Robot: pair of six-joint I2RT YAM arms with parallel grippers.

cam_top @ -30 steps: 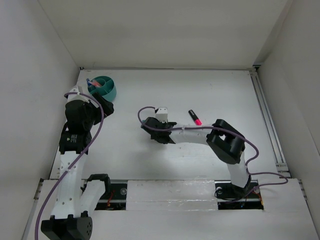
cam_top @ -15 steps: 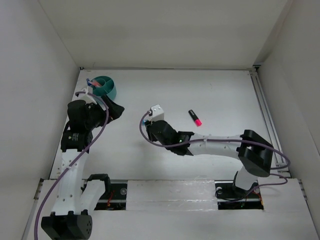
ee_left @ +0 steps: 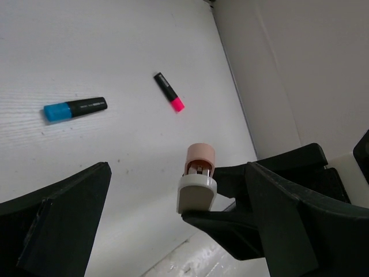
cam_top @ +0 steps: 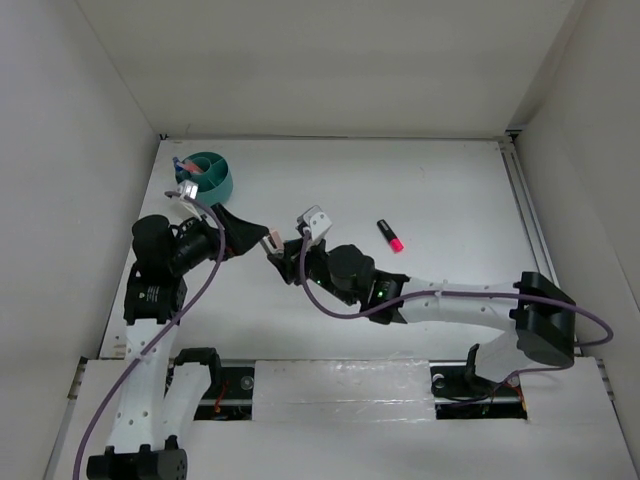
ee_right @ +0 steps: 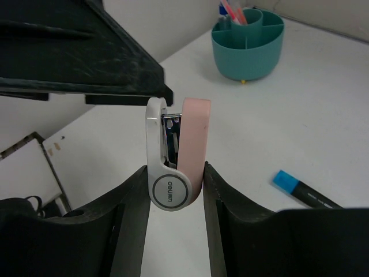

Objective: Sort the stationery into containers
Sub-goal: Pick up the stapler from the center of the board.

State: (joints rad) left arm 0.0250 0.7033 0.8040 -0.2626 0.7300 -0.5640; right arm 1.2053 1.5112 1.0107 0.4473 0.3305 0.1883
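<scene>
My right gripper (ee_right: 174,180) is shut on a small pink-and-white stapler (ee_right: 179,151) and holds it about level above the table. In the top view the stapler (cam_top: 270,240) sits between my right gripper (cam_top: 284,252) and my left gripper (cam_top: 250,231). My left gripper (ee_left: 177,173) is open, and the stapler (ee_left: 197,183) is between its spread fingers, nearer the right one. The round teal tub (cam_top: 222,183) stands at the far left with pens in it. A black marker with a pink end (cam_top: 390,235) and one with a blue end (ee_left: 75,108) lie on the table.
White walls close in the table on the left, back and right. The teal tub (ee_right: 249,43) shows its inner dividers, with pink pens in one compartment. The blue-ended marker (ee_right: 302,190) lies near my right gripper. The pink-ended marker (ee_left: 169,92) lies farther off.
My right arm has stretched left and carried the stapler to my left gripper. My left arm has swung away from the tub and turned right to face it.
</scene>
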